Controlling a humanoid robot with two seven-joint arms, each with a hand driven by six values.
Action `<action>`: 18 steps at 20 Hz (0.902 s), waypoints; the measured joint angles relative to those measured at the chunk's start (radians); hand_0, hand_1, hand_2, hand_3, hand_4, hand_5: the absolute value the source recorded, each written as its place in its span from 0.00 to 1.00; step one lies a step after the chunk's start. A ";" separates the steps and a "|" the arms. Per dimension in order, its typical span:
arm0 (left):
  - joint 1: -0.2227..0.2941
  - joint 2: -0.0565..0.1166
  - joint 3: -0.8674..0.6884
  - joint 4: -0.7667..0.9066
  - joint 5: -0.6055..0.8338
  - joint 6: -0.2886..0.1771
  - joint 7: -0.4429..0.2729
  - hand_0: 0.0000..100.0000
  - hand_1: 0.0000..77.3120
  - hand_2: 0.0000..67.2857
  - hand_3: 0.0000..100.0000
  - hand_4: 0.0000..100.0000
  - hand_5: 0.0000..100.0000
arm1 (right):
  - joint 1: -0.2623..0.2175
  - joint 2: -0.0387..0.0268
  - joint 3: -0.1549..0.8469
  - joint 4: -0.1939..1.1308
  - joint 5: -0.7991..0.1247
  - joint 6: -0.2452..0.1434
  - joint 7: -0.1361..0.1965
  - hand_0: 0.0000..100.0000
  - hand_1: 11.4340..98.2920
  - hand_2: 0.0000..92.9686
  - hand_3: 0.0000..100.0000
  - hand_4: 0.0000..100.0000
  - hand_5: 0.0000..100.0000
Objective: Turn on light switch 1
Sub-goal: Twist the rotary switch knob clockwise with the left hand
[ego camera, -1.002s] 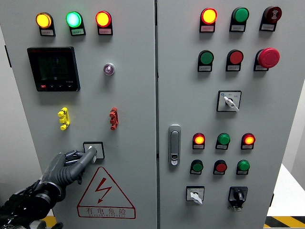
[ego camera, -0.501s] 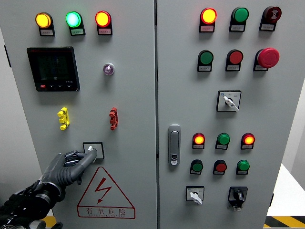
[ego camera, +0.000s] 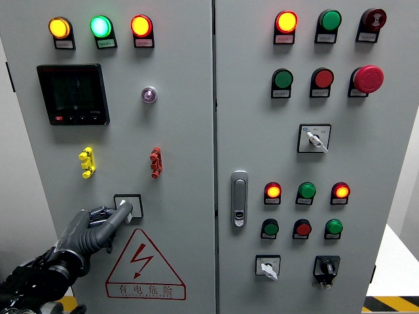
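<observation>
Head view: I am at the contact step of switching on the light. My left hand (ego camera: pixel 91 229), dark grey and jointed, comes in from the lower left with its index fingertip (ego camera: pixel 124 210) on the small rotary light switch (ego camera: pixel 128 205), and the other fingers curled loosely beneath, holding nothing. The switch is a square, black-framed plate with a pale, glossy lever at its centre, set in the left door of a matte grey steel control cabinet (ego camera: pixel 183 131).

Taking that switch as the landmark: just below it is a red triangular warning sticker (ego camera: pixel 145 265) with a lightning bolt. Above it, to the left, is a yellow plastic toggle (ego camera: pixel 87 162); above it, to the right, a red toggle (ego camera: pixel 156 162). Higher again is a dark rectangular meter display (ego camera: pixel 72 94), and well above that three round, domed lamps glow amber, green and amber-red. To the right, across the door seam, is a chrome door handle (ego camera: pixel 240 198).

I judge the next move calls for a firm sideways push or twist on the lever; the tip is small and smooth, so my finger could slip off. My right hand is out of view.
</observation>
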 measured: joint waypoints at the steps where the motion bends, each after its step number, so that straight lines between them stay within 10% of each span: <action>1: 0.000 0.000 0.000 0.000 0.000 0.000 0.000 1.00 0.62 0.80 0.97 1.00 0.95 | 0.000 0.0001 0.000 0.000 0.000 0.000 0.000 0.00 0.10 0.00 0.20 0.19 0.11; 18: -0.002 0.001 0.002 0.000 0.001 -0.002 0.006 1.00 0.68 0.80 0.97 1.00 0.95 | 0.000 -0.0007 0.000 0.000 0.000 0.000 0.000 0.00 0.09 0.00 0.20 0.19 0.11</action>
